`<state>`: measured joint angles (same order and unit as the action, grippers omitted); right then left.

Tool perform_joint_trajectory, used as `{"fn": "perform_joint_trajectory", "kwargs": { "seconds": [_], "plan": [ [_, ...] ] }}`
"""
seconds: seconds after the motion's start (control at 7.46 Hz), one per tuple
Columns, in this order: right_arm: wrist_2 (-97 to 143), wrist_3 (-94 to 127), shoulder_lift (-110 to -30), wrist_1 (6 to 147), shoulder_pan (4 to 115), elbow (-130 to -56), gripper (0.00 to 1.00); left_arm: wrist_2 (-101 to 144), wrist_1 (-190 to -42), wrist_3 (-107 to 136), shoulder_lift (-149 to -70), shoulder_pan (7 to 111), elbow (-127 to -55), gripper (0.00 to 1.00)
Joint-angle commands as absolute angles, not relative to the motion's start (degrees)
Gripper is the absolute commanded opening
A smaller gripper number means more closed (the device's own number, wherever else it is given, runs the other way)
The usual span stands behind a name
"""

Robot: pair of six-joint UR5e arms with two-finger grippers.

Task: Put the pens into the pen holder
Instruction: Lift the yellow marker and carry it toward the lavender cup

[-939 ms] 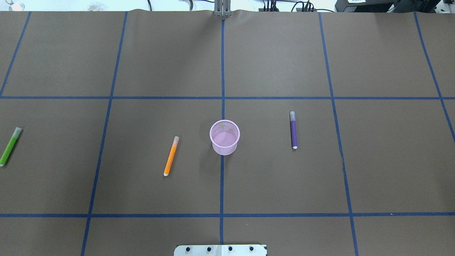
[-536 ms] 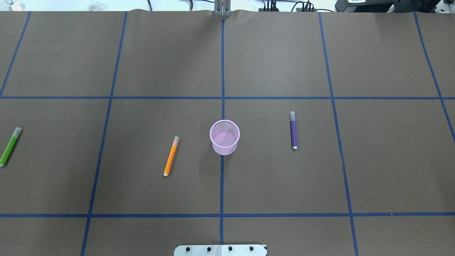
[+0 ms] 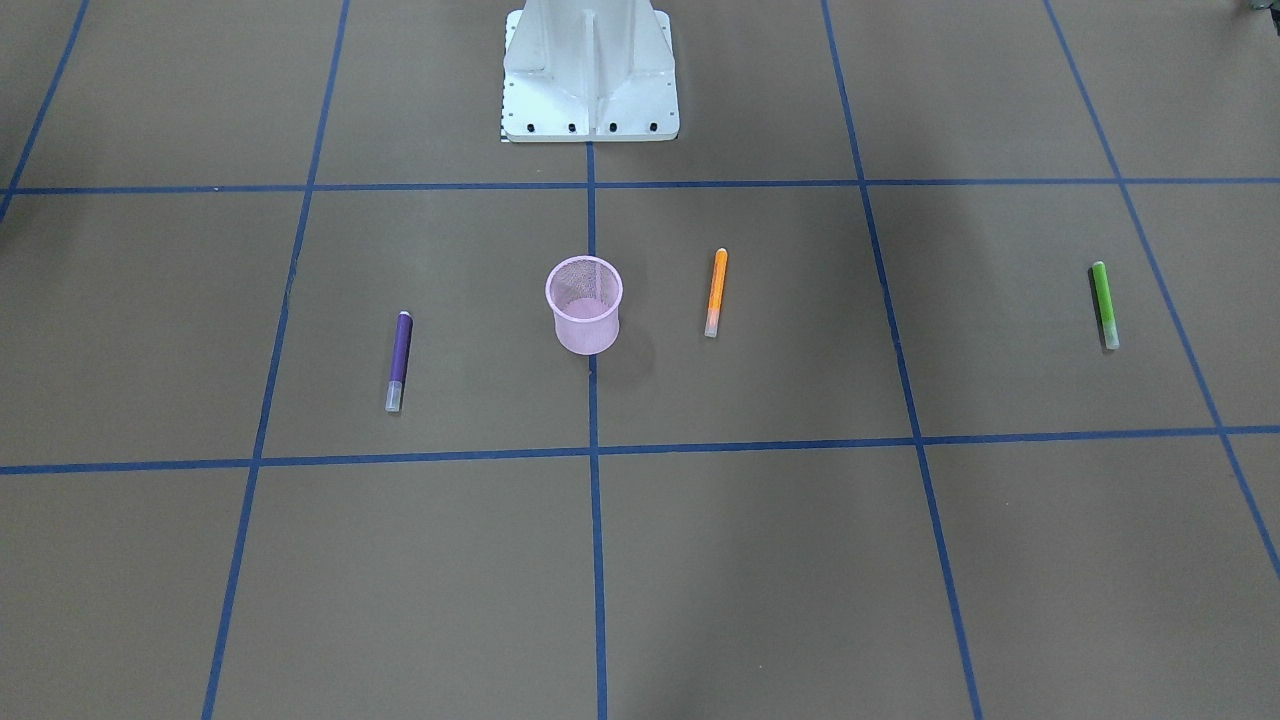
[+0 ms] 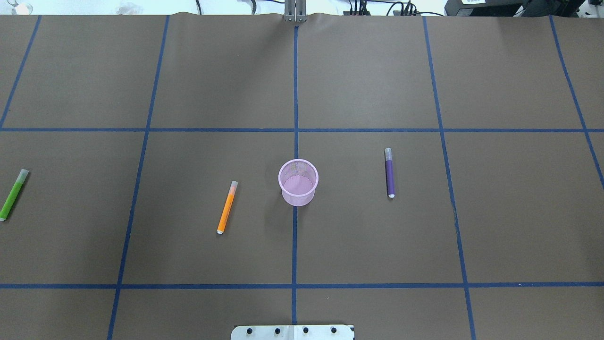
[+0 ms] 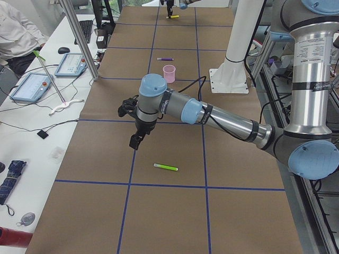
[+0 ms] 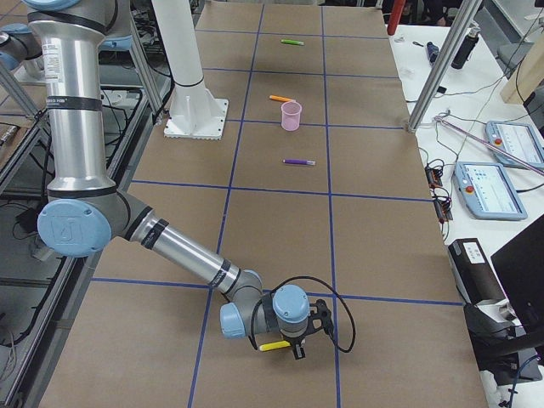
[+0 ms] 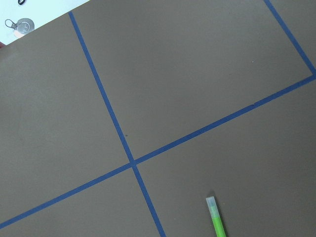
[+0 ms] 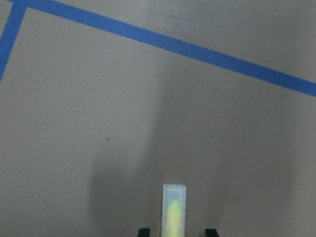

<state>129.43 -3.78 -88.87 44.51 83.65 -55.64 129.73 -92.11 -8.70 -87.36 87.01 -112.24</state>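
Nothing shifted overhead; right gripper (image 8: 174, 232) straddles yellow pen (image 8: 174, 207), jaws closing.
Centre, then close on barrel; left gripper (image 5: 135, 141) opening unclear.

- A big brown worktop (image 4: 368, 75) fills the overhead view. Blue tape lines (image 4: 296, 94) cut it into squares.
- In the left side view, a white side table (image 5: 21, 143) runs down the left edge. On it are two small screens (image 5: 70, 64), a keyboard (image 5: 85, 30), a mouse (image 5: 64, 50) and a dark umbrella (image 5: 9, 179).
- A silver post (image 5: 79, 37) stands near the upper left.
- A person (image 5: 16, 37) in white sits in the upper left corner.
- The light is bright.
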Motion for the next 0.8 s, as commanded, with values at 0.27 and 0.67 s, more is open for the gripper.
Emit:
{"fn": "perform_joint_trajectory", "kwargs": {
  "seconds": [0.27, 0.67],
  "plan": [
    [129.02, -3.78, -88.86, 44.47, 83.23, -55.63, 0.20, 129.73, -92.11, -8.70, -87.36, 87.01, -112.24, 1.00],
    [128.76, -3.78, -88.68, 44.47, 83.14, -56.59, 0.00, 129.73, -92.11, -8.70, -87.36, 87.01, -112.24, 1.00]
  ]
}}
